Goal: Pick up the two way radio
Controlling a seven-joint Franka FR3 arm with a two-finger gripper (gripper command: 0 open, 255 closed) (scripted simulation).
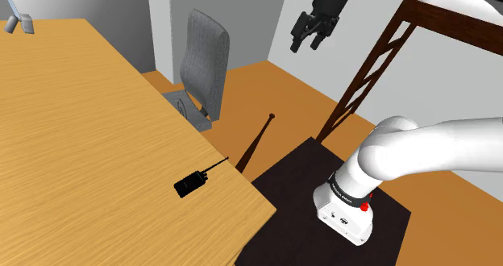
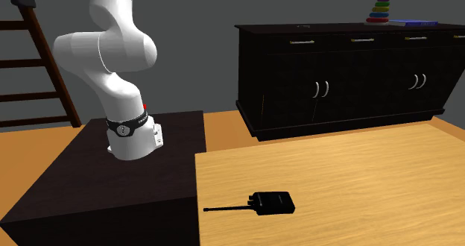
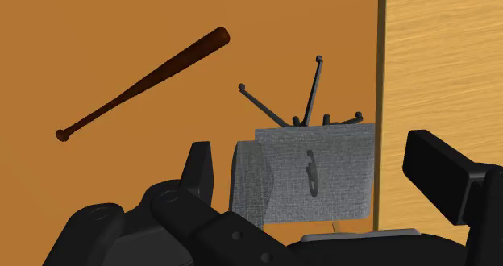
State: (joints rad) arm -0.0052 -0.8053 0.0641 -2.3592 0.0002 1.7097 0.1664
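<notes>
The two way radio (image 1: 191,183) is a small black handset lying flat on the wooden table (image 1: 89,135), close to the corner nearest the stand, its thin antenna pointing toward the table edge. From the second exterior view the radio (image 2: 272,201) lies with its antenna pointing at the stand. My gripper (image 1: 310,40) hangs high in the air, well above and beyond the radio, over the floor past the grey chair. Seen from the wrist, the gripper (image 3: 318,174) is open with nothing between its fingers (image 3: 200,169), and the chair lies below it.
A grey chair (image 1: 203,63) stands at the table's far side. A brown baseball bat (image 1: 256,143) lies on the floor beside the table corner. The dark stand (image 1: 282,184) borders the table. A dark wooden ladder (image 1: 367,71) rises behind, and a dark sideboard (image 2: 350,73) carries a ring toy (image 2: 381,10).
</notes>
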